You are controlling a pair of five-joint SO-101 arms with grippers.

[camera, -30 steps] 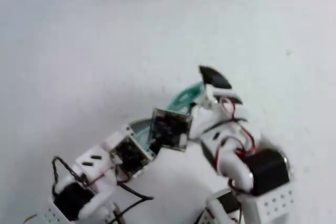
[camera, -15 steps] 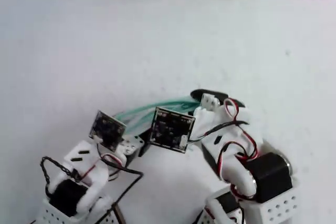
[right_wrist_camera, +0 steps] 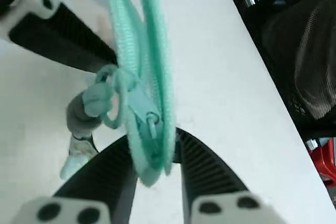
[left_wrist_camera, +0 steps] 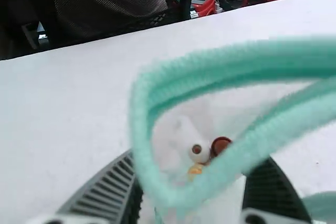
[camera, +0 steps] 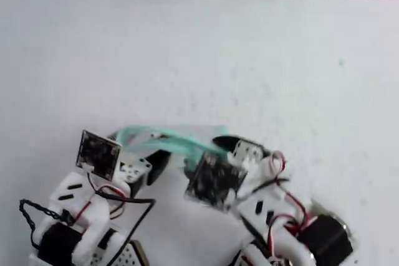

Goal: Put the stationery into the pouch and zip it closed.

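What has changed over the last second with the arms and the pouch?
The left gripper drew back toward the left side of the table, and the right gripper came toward the near edge. The pouch got pulled out long between them. Only the right gripper seems to have hold of it now.

Mint-green woven zip tape trims the pouch [left_wrist_camera: 220, 61], its body a milky, see-through white. The stationery [left_wrist_camera: 198, 150] inside shows white, red-brown and yellow ends. The zip pull [right_wrist_camera: 81, 116] is grey and mint, the table [camera: 187, 48] plain white.
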